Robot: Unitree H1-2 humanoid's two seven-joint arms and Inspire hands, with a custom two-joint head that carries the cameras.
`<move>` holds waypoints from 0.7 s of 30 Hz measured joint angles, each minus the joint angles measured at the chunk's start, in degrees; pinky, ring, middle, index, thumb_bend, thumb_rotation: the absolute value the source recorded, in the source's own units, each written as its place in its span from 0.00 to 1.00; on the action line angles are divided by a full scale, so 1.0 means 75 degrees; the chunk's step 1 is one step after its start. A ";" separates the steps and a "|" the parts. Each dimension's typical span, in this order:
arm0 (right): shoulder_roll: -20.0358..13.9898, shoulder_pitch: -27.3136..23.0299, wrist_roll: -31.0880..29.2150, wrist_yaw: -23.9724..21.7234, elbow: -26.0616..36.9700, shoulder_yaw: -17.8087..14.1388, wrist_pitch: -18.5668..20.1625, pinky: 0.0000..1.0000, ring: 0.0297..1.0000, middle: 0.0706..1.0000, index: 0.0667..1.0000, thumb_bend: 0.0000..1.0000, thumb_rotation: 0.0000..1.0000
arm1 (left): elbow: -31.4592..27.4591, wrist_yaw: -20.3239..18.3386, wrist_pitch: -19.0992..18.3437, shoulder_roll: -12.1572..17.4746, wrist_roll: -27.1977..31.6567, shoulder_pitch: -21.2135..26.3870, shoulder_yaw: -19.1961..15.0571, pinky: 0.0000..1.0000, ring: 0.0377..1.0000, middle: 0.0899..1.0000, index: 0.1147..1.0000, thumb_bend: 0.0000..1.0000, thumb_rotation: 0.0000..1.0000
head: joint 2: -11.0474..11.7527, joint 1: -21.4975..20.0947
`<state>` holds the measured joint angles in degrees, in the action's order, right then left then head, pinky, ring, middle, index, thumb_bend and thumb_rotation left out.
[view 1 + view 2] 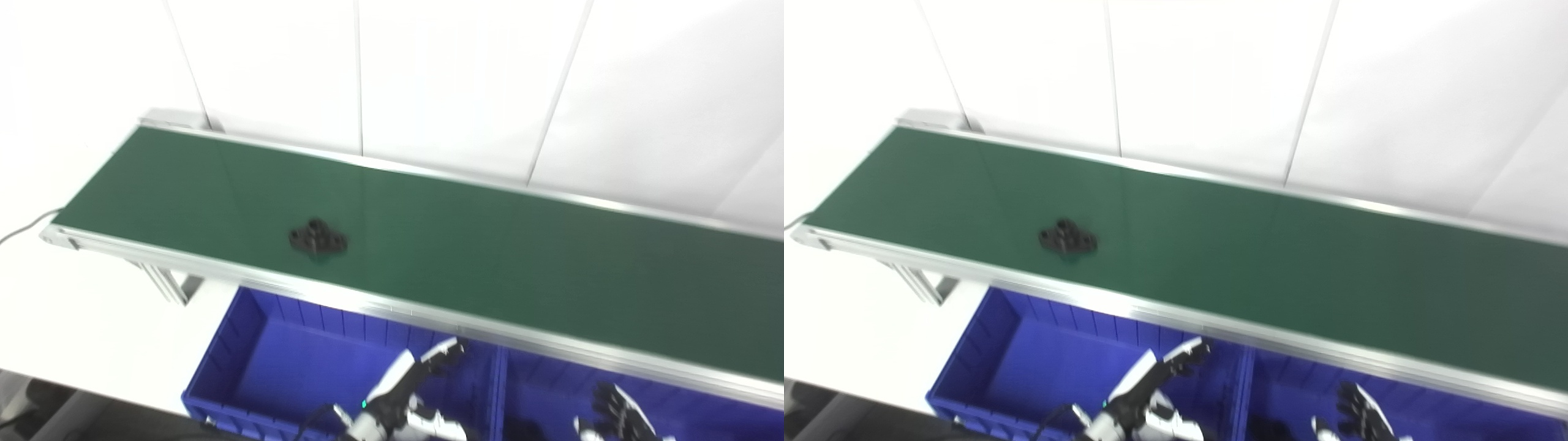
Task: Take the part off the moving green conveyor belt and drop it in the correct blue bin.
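Observation:
A small black part (pixel 317 237) lies on the green conveyor belt (pixel 490 257), toward its left half; it also shows in the right eye view (pixel 1067 237). My left hand (pixel 407 383) is open over the left blue bin (pixel 233 343), below the belt's near rail and to the right of the part. My right hand (pixel 618 413) is open and low over the right blue bin (pixel 539 392), holding nothing. A dark object (pixel 1268 427) lies in the right bin at the picture's bottom edge.
The belt's aluminium near rail (pixel 429 315) runs between the bins and the belt. A white panelled wall (pixel 429 79) stands behind the belt. A white table top (pixel 92 318) and a cable (pixel 24 228) lie to the left.

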<state>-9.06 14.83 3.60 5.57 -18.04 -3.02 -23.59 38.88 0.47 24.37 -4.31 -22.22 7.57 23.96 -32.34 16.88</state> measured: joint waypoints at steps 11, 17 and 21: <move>0.0109 0.0182 -0.0242 0.0057 0.1016 -0.0094 -0.0039 0.70 0.75 0.77 0.78 0.65 0.48 | 0.0140 0.0116 0.0005 -0.0012 0.0093 0.0061 0.0114 0.82 0.88 0.91 0.92 0.73 0.34 | -0.0011 -0.0385; 0.0191 0.0036 -0.0617 -0.0346 0.2316 -0.0225 -0.0062 0.69 0.74 0.74 0.75 0.67 0.46 | 0.0140 0.0116 0.0006 0.0115 0.0100 0.0070 0.0169 0.82 0.87 0.90 0.91 0.72 0.30 | -0.0117 -0.1112; 0.0183 -0.0276 0.0101 -0.0266 0.3195 -0.0224 -0.0065 0.66 0.71 0.73 0.75 0.66 0.45 | -0.0061 0.0130 0.0007 0.0326 0.0185 0.0066 0.0269 0.82 0.86 0.89 0.90 0.71 0.28 | -0.0257 -0.2023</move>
<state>-7.69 12.76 4.36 3.58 5.92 -4.69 -24.07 38.42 1.44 24.42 -1.87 -20.83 8.06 25.97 -34.27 1.70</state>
